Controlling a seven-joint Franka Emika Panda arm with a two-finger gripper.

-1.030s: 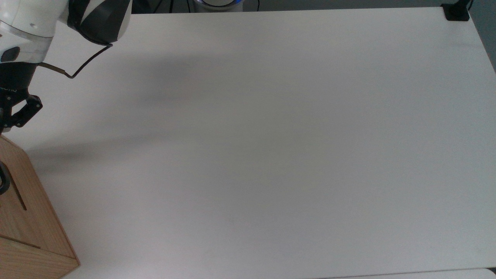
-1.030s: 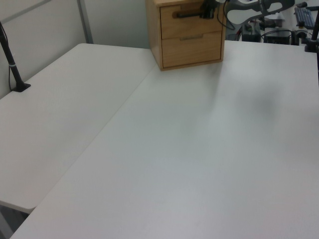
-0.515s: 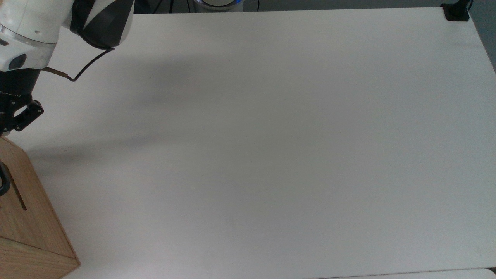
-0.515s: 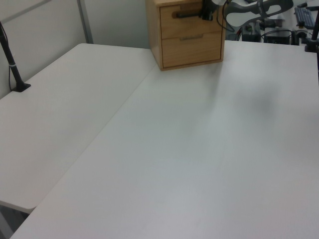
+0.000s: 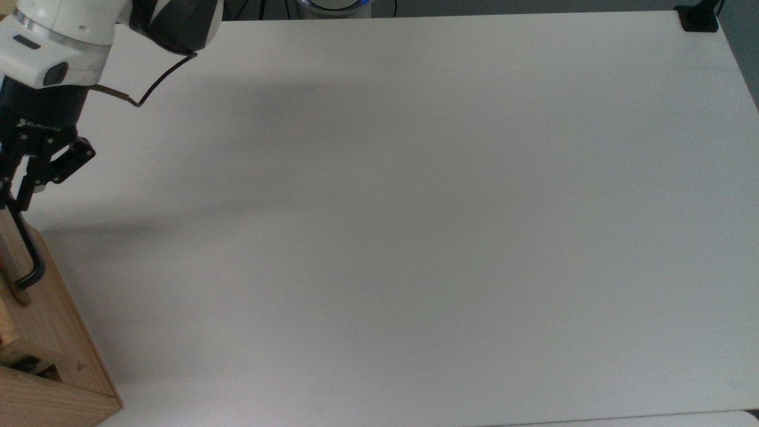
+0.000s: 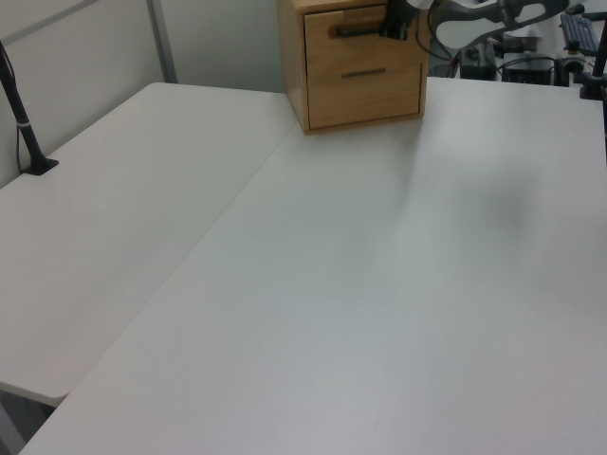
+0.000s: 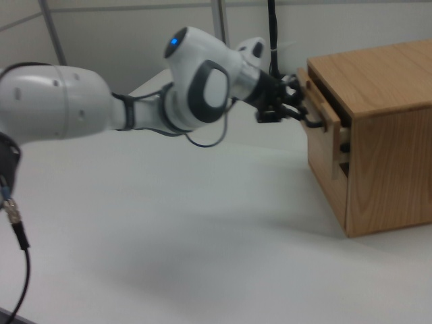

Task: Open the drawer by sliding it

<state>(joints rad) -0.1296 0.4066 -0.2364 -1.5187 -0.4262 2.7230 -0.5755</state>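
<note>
drawer – light wood, sticking out of cabinet | fingers gripping black bar handle | table – smooth white

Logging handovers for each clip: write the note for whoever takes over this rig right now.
Gripper: shut on the handle of the drawer, the upper one in the cabinet.
Position: cabinet stands at the top view's lower left corner of the white table.
Done: handle grasped; drawer front has come a little way out of the casing, with a gap showing behind the panel in the right view.
Left: keep pulling straight out along the slide until it is open, then let go.
</note>
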